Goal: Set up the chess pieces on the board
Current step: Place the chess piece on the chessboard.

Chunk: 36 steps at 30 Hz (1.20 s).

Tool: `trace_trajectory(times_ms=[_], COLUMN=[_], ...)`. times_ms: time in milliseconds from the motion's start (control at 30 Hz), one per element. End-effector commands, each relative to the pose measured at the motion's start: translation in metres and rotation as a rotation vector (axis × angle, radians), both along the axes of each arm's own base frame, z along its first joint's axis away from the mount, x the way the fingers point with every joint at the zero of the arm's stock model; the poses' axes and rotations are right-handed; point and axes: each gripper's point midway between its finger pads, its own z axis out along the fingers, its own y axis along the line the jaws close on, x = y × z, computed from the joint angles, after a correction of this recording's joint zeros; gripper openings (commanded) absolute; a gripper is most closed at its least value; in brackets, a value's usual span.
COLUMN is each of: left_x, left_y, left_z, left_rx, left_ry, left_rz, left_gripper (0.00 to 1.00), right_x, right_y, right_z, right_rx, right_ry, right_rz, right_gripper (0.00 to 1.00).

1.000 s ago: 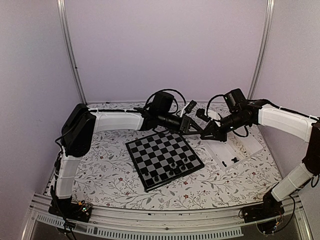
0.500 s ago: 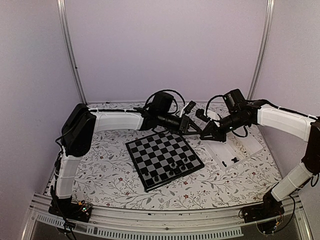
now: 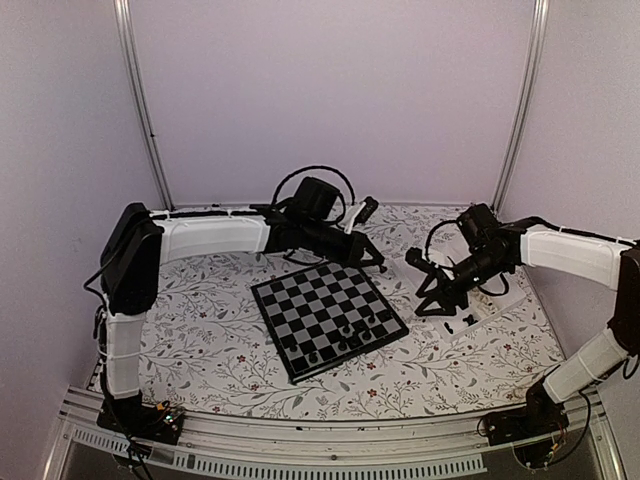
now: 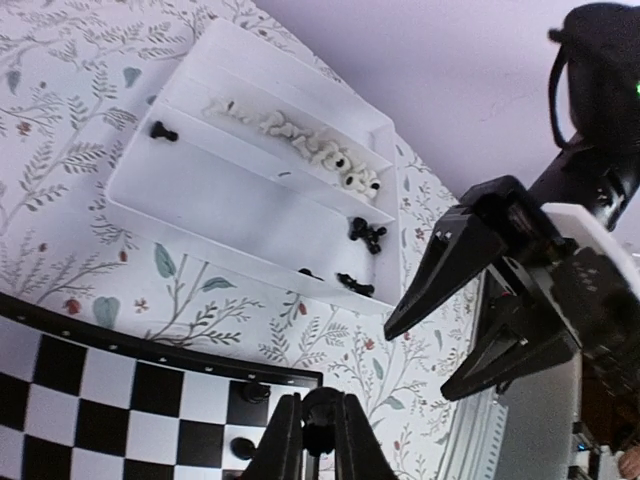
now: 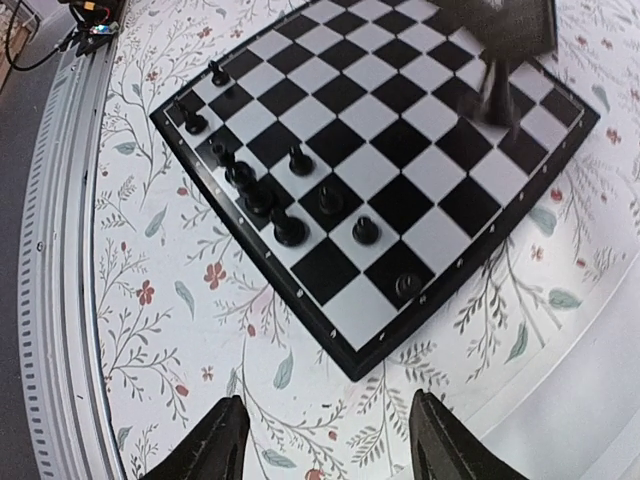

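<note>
The board lies mid-table, with several black chess pieces along its near right side; they also show in the right wrist view. My left gripper hovers over the board's far right corner, shut on a black piece. It also shows in the right wrist view above the board. My right gripper is open and empty, over the cloth between the board and the tray. In the right wrist view its fingers spread wide.
A white tray at the back right holds cream pieces in its far section and a few black pieces in its near section. A floral cloth covers the table. A metal rail runs along the near edge.
My right gripper has drawn back to the right and nearer, away from the left gripper. My left arm has shifted slightly left, its gripper still holding the black piece.
</note>
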Motion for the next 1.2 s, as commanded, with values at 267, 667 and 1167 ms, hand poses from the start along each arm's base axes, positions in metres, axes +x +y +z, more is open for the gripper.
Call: trace_trajectory(times_ms=[267, 667, 1167], left_x=[-0.015, -0.055, -0.071], left_y=[0.013, -0.027, -0.048], left_z=[-0.005, -0.043, -0.08], left_rx=[0.364, 0.493, 0.525], left_ry=[-0.523, -0.689, -0.669], left_rz=[0.032, -0.109, -0.194], left_gripper=[0.04, 0.03, 0.03], right_x=[0.068, 0.085, 0.088], right_y=[-0.079, -0.108, -0.124], right_z=[-0.025, -0.053, -0.07], right_rx=[-0.05, -0.185, -0.231], right_ry=[-0.051, -0.054, -0.007], right_rz=[-0.386, -0.516, -0.571], right_gripper=[0.6, 0.6, 0.6])
